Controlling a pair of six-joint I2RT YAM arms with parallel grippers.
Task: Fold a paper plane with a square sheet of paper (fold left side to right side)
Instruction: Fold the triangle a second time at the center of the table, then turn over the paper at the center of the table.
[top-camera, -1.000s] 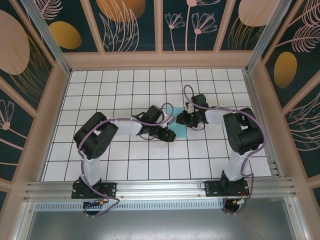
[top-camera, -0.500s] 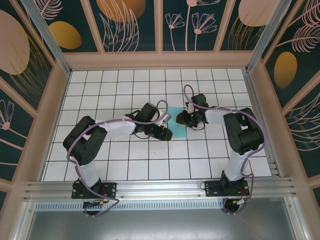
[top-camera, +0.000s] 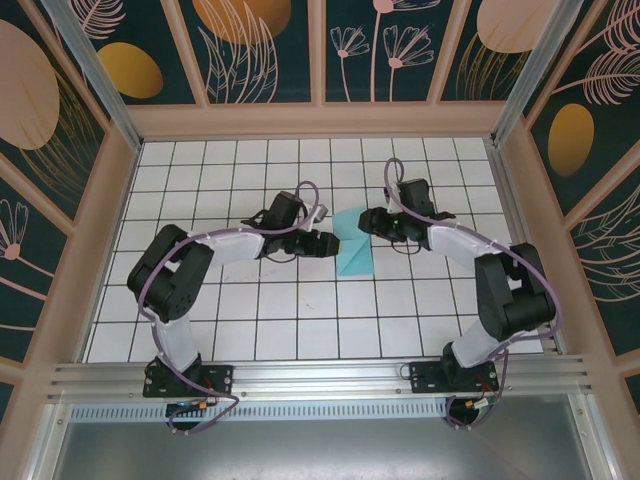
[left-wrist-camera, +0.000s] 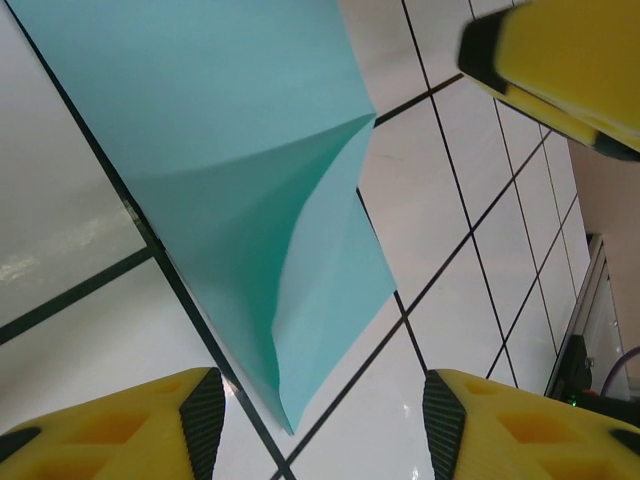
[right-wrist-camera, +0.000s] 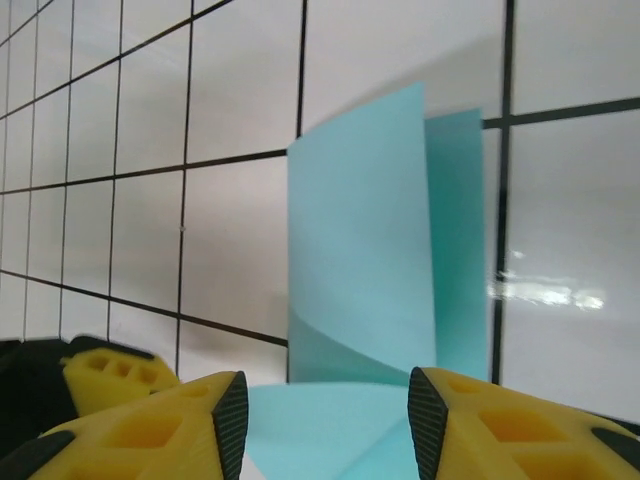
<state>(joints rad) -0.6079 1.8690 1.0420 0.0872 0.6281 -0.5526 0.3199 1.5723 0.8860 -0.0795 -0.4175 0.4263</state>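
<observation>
Where the two arms meet over the middle of the table (top-camera: 250, 320), the square sheet of paper (top-camera: 358, 258) lies between them. It is already creased into a narrower shape, one part flat on the tiles and one flap lifted off them.

Edges and room:
- left gripper (top-camera: 325, 242) just beside the sheet's left edge; right gripper (top-camera: 365, 222) at its right edge. Both sit low and close to each other.
- several rows of bare tiles on every side of the sheet; enclosure walls (top-camera: 110, 200) and the near rail (top-camera: 320, 375) well apart from it.
- left wrist view: the left gripper (left-wrist-camera: 320, 435) has its fingers spread, and the sheet's pointed corner (left-wrist-camera: 290, 415) lies in the gap, touching neither pad (left-wrist-camera: 203, 415).
- right wrist view: the right gripper (right-wrist-camera: 325, 425) is also spread wide, with the flat part of the sheet (right-wrist-camera: 330, 430) across the gap. I cannot tell whether the pads (right-wrist-camera: 232, 415) touch it.

Materials and shapes:
- paper thin, light turquoise, unmarked, matte; one sharp diagonal crease, with the raised flap bowing softly and leaning low over the sheet.
- table of glossy white tiles with thin dark lines, showing glare.
- fingers of yellow plastic with ribbed black pads.
- walls of pale wooden framing around dark panels painted with leaves.
</observation>
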